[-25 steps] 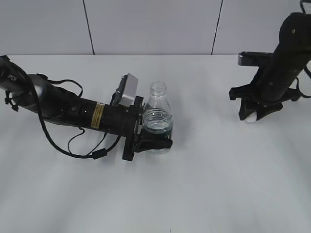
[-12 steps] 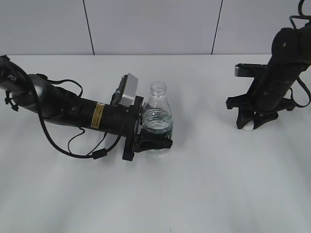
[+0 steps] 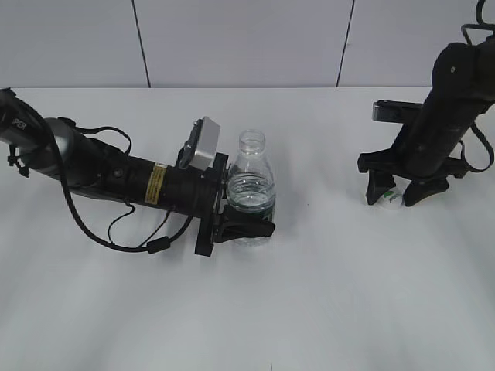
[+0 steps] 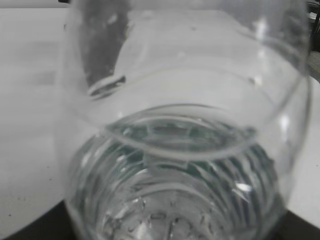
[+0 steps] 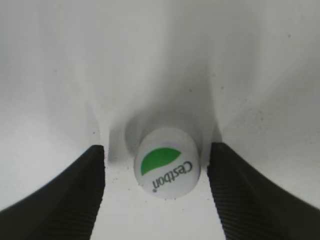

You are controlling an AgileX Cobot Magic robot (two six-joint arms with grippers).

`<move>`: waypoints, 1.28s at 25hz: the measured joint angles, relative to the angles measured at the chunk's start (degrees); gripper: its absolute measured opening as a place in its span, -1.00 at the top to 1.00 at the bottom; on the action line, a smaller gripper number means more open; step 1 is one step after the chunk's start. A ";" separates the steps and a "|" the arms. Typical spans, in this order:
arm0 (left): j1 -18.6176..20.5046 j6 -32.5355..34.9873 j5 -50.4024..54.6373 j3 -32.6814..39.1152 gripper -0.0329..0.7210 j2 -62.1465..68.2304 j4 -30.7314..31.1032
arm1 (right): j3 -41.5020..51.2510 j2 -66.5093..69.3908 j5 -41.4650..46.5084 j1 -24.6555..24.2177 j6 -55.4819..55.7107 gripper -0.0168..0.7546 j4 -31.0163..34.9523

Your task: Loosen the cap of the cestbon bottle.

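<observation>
The left gripper point(image 3: 246, 224) clamps the clear plastic uncapped cestbon bottle point(image 3: 251, 189) (upright), while at 3 o'clock the right gripper point(image 5: 156, 172) stands spread around the small round white plastic cap point(image 5: 167, 169), untouched, on the white table point(image 3: 325, 294).

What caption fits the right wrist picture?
White Cestbon cap sits on the table, untouched between open jaws.

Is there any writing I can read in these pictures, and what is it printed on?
"Cestbon": on top of the white cap lying on the table, beside a green half-circle mark.
"PER" or similar: white letters on the left arm, partly cut off, unsure.
Yellow sticker on the left arm: print too small to read.
Bottle label: lettering not readable in any view.
</observation>
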 joint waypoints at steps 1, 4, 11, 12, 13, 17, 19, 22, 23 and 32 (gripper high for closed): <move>0.00 0.00 0.00 0.00 -0.17 0.00 0.00 | -0.06 -0.21 0.43 0.00 0.00 -0.37 -0.12; 0.00 0.00 0.00 0.00 -0.17 0.00 0.00 | -0.69 -1.90 1.95 0.00 0.00 -0.38 -0.35; 0.00 0.00 0.03 0.00 -0.17 -0.05 0.63 | -1.56 -10.15 2.38 0.00 -1.06 -0.39 -0.35; 0.00 0.00 0.03 0.00 -0.17 -0.05 0.63 | -1.56 -11.13 2.49 0.00 -1.11 -0.39 -0.35; 0.00 -0.17 0.03 0.00 -0.17 -0.05 0.63 | -1.60 -11.87 2.49 0.00 -1.11 -0.39 -0.35; 0.00 -1.41 0.03 0.00 -0.17 -0.05 0.57 | -1.60 -14.26 2.54 0.00 -1.16 -0.39 -0.35; 0.00 -1.47 0.03 0.00 -0.17 -0.05 0.57 | -1.60 -14.77 2.54 0.00 -1.16 -0.39 -0.35; 0.00 -1.48 -0.15 -0.02 -0.17 -0.05 0.79 | -1.60 -15.03 2.54 0.00 -1.16 -0.39 -0.35; 0.00 -1.54 -0.42 -0.02 -0.17 -0.05 1.23 | -1.60 -15.03 2.54 0.00 -1.16 -0.39 -0.35; 0.00 -2.48 -1.16 -0.02 -0.17 -0.05 2.31 | -1.60 -15.03 1.85 0.00 -1.23 -0.39 -0.35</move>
